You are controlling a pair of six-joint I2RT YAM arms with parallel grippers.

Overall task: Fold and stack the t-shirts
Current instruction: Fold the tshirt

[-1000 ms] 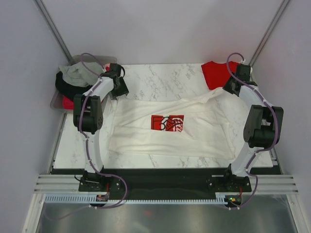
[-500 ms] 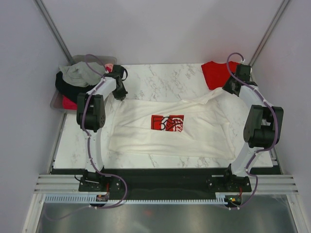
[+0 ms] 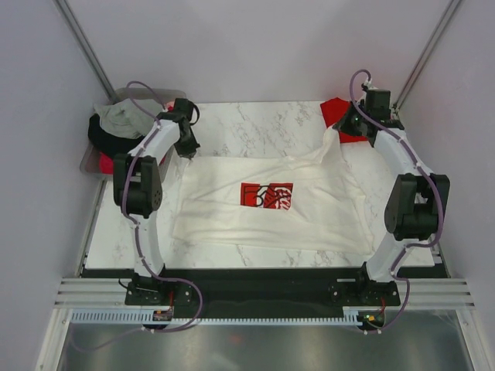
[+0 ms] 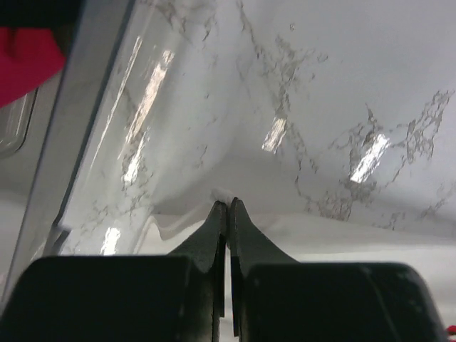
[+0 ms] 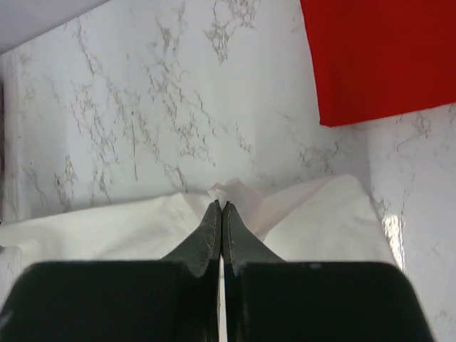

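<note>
We record: cream-white t-shirt (image 3: 232, 224), spread face up on the marble table (image 3: 255, 124). Left gripper (image 4: 228, 206) clenched on its far left edge, right gripper (image 5: 221, 208) clenched on its raised far right corner. Red t-shirt (image 5: 377, 57) lies flat, far right corner.

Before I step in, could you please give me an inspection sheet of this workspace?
Surface: marble-patterned table top, glossy.
Job's things: cream-white t-shirt spread out with its red print facing up and its far right corner pulled into a peak; red t-shirt lying flat at the far right.
Clutter: bin beside the table's left edge, heaped with grey, black and red garments.
Grippers: left gripper shut at the cream-white t-shirt's far left edge, apparently pinching it; right gripper shut on its far right corner.
Cables: purple cables loop along both arms.
Surroundings: pale walls; metal rails at the near edge.
</note>
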